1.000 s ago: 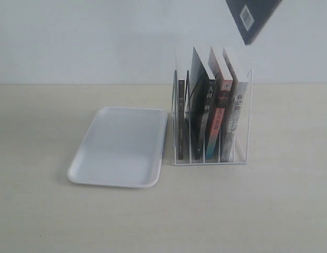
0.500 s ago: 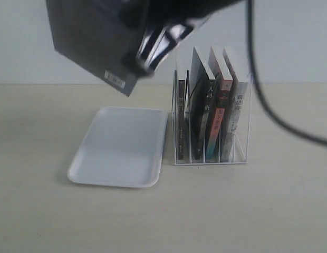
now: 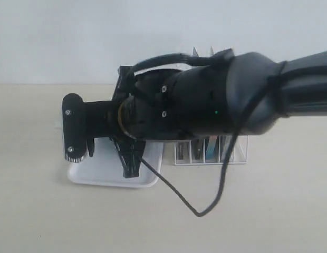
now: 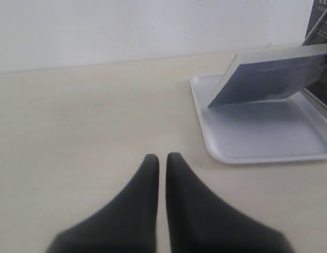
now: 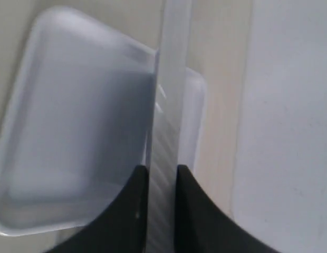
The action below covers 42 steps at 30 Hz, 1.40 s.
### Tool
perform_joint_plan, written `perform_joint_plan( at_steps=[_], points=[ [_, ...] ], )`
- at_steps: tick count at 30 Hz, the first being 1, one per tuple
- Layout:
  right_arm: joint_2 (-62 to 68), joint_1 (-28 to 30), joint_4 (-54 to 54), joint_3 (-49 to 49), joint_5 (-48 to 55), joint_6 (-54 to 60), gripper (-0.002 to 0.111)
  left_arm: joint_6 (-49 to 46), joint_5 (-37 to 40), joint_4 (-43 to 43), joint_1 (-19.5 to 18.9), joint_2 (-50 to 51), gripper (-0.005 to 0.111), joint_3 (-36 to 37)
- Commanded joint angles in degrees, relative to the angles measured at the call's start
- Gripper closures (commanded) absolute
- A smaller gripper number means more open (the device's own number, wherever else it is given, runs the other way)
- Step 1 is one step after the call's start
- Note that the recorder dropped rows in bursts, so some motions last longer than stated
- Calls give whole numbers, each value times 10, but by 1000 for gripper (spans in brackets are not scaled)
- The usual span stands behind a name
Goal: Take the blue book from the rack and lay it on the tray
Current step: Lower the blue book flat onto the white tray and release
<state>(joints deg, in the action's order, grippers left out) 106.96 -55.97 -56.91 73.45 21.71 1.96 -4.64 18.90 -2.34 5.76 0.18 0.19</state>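
- Step in hand: the laying-down. The blue book [image 4: 269,79] is out of the rack [image 3: 211,153] and hangs over the tray [image 4: 258,157], slanted, with one corner low near the tray floor. I cannot tell whether that corner touches.
- The right tool [image 5: 162,171] is clamped on the book's pale page edge, one finger on each cover, and looks down at a slant onto the tray.
- In the exterior view the right arm reaches across the middle and hides most of the tray and the book. Only the rack's lower slots and the tips of its books show behind it.
- The left tool [image 4: 162,158] hovers over the bare bench [image 4: 74,132], well apart from the tray. Its fingers are nearly together and hold nothing.
- Next move, as I judge it: lower and level the book until it lies flat inside the rim, then part the fingers and lift clear without dragging it.
- Writing: none is legible. The cover shows only as a blurred blue-grey face, and the marks at the far corner of the left wrist view are too small to read.
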Motion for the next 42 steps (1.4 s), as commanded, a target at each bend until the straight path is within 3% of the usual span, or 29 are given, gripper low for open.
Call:
perform_joint_plan(
  at_steps=[1, 28, 30, 38, 42],
  points=[
    [28, 0, -215, 29, 28, -185, 109, 4, -9, 0, 0, -2, 102, -2],
    [92, 29, -202, 32, -24, -235, 107, 4, -9, 0, 0, -2, 102, -2],
    [92, 29, -202, 32, -24, -239, 103, 4, -9, 0, 0, -2, 102, -2],
    [91, 29, -175, 32, -6, -257, 63, 4, -9, 0, 0, -2, 102, -2],
    [89, 29, -155, 32, 7, -260, 56, 4, -9, 0, 0, -2, 102, -2]
  ],
)
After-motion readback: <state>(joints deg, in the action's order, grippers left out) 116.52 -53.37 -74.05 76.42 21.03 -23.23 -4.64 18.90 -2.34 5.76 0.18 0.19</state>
